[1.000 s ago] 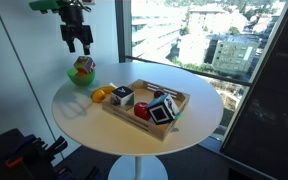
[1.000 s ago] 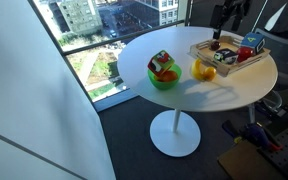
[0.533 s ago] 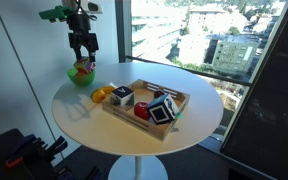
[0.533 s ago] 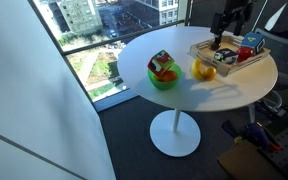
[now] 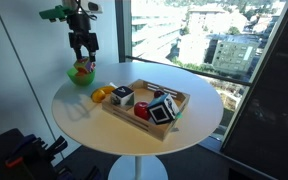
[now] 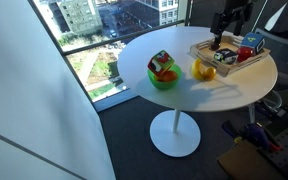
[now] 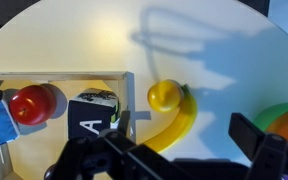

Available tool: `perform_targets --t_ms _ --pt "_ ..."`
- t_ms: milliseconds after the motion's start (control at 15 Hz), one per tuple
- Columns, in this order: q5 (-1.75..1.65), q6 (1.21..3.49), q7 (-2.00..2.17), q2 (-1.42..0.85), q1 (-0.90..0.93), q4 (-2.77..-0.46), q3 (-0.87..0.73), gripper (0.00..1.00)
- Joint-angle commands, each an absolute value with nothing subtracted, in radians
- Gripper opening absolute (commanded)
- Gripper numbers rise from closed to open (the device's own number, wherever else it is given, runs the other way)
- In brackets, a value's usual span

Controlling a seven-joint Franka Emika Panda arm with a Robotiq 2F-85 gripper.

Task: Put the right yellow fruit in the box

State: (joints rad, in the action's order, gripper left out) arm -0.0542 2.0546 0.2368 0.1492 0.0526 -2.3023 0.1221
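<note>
The small round yellow fruit [image 7: 164, 95] lies on the white table beside the light-wood box [image 7: 64, 77], touching a longer, paler banana-shaped fruit [image 7: 176, 128]. In both exterior views the two fruits sit together [image 5: 102, 95] [image 6: 205, 70] next to the box [image 5: 134, 120] [image 6: 199, 55]. My gripper [image 7: 184, 123] is open and empty. It hangs well above the table [image 5: 82, 45] [image 6: 227, 22], over the fruits near a green bowl.
The box holds a red apple [image 7: 31, 103] and several toy cubes, one marked A [image 7: 87, 118]. A small green bowl [image 5: 82, 72] [image 6: 164, 74] with toys stands near the table edge. Large windows stand close behind the table.
Over the last second my gripper came down a little and shifted sideways above the table. It has held still for the last half second. The objects have not moved.
</note>
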Motion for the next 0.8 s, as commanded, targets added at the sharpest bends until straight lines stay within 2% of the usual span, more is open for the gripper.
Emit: perform_targets --t_ms 0,733 --pt "-0.059 2.052 0.241 0.132 0.057 -2.298 0.115 1.00" --pt "-0.067 2.149 0.221 -0.011 0.050 -2.300 0.076 1.00"
